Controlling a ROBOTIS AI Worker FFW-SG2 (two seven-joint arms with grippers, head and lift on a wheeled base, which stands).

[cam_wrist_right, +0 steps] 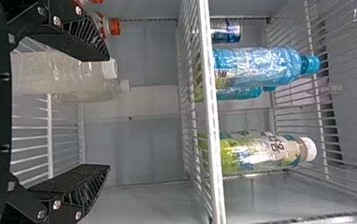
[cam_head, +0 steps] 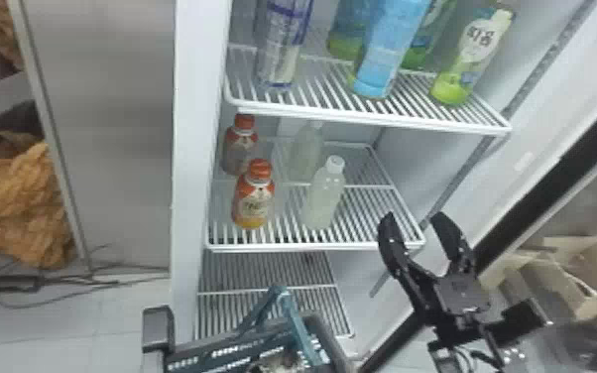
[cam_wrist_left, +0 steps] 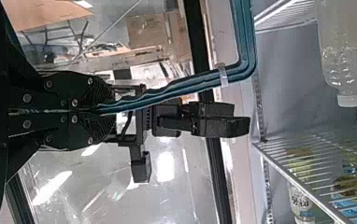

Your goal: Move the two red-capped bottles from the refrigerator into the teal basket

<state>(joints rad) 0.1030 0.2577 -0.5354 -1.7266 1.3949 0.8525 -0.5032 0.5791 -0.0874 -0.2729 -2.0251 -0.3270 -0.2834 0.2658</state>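
Noted: red-capped bottles (cam_head: pixel 254 198) near left edge of shelf (cam_head: pixel 312 246). Observed left end effector (cam_wrist_left: pixel 105 110) clamped on teal handle (cam_wrist_left: pixel 204 80), right end effector (cam_head: pixel 414 216) spread near front-right corner.

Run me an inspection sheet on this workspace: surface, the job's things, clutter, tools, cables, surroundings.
Surface: middle wire shelf of the refrigerator, bottles standing towards its left side.
Job's things: front red-capped bottle and rear red-capped bottle, both upright on that shelf; teal basket lower down, at the refrigerator's front.
Clutter: front white-capped bottle and rear white-capped bottle, right of the red-capped pair; upper-shelf bottles above.
Tools: left tool shut on the teal handle; right tool open, holding nothing.
Cables: dark cables on the floor, left of the refrigerator.
Surroundings: cardboard boxes at right, orange-brown material at left.
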